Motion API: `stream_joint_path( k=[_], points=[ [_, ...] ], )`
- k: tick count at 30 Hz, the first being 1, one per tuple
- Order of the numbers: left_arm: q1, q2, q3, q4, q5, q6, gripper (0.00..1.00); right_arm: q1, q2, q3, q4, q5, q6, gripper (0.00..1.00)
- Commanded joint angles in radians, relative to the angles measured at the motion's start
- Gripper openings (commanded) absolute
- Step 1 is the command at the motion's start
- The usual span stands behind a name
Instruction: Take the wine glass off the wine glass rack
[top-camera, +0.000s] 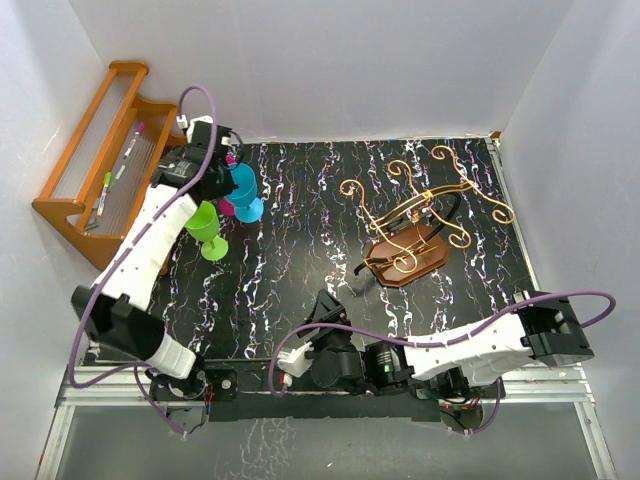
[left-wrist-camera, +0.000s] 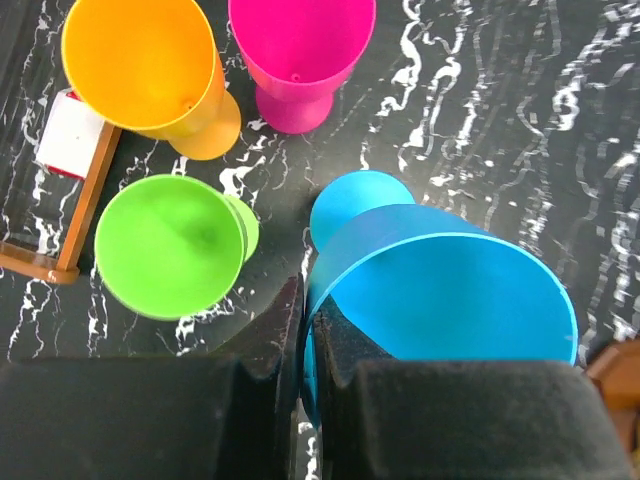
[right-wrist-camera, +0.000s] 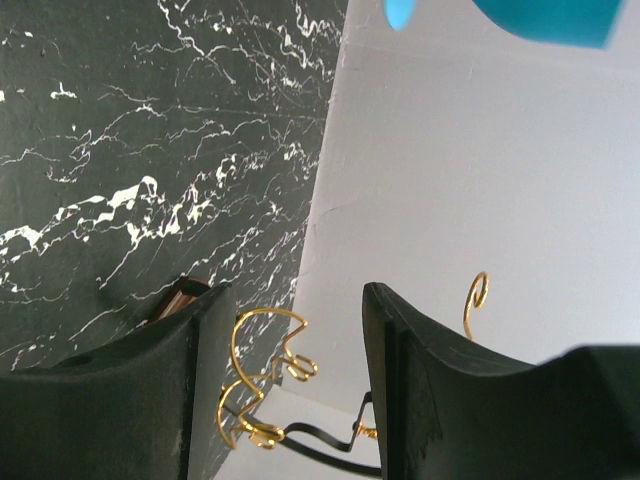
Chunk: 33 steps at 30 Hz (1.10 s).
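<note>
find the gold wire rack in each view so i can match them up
top external: the wine glass rack stands right of centre, gold scrolls on a dark wooden base.
left wrist: just a corner of its brown wooden base, at the lower right edge.
right wrist: low centre, gold loops at the bottom edge.
shared landmark: the black, white-veined tabletop shows in all three.

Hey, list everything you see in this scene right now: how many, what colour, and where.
blue wine glass: one, blue, far left of table
green wine glass: one, green, beside the blue
magenta wine glass: one, magenta, by the blue
orange wine glass: one, orange, beside the magenta
wine glass rack: one, gold wire, dark brown base, right of centre, no glass on it
wooden shelf: one, orange-brown, far left by the wall
pens: at least two, on the shelf
table: one, black, white veins
left hand: one, black, shut on the blue glass's rim
right hand: one, black, open, near front centre
</note>
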Motion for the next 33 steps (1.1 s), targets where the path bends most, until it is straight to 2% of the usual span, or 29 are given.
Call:
stream_joint_path(
  k=[1, 5, 13, 15, 17, 20, 27, 30, 33],
  points=[
    [0.001, 0.083, -0.013, 0.097, -0.096, 0.038, 0.0, 0.014, -0.047, 0.053, -0.022, 0.067, 0.09, 0.56],
    [0.006, 0.189, 0.031, 0.061, -0.106, 0.041, 0.0, 0.015, -0.059, 0.052, -0.029, 0.092, 0.118, 0.56],
    [0.022, 0.258, 0.023, 0.065, -0.091, 0.037, 0.0, 0.018, -0.091, 0.036, -0.071, 0.111, 0.176, 0.55],
    [0.024, 0.264, 0.024, 0.064, -0.093, 0.036, 0.06, 0.018, -0.103, 0.03, -0.071, 0.11, 0.18, 0.55],
    [0.025, 0.267, 0.032, 0.058, -0.098, 0.034, 0.19, 0.018, -0.112, 0.023, -0.071, 0.108, 0.182, 0.55],
    [0.026, 0.268, 0.047, 0.047, -0.106, 0.038, 0.32, 0.018, -0.118, 0.018, -0.07, 0.103, 0.19, 0.55],
    [0.026, 0.235, 0.146, -0.024, -0.1, 0.043, 0.36, 0.017, -0.115, 0.043, -0.047, 0.084, 0.204, 0.55],
    [0.028, 0.163, 0.166, -0.009, -0.05, 0.047, 0.38, 0.016, -0.106, 0.096, -0.045, 0.043, 0.213, 0.55],
    [0.027, 0.048, 0.119, 0.046, 0.012, 0.029, 0.41, -0.006, -0.087, 0.189, -0.041, -0.039, 0.244, 0.57]
  ],
)
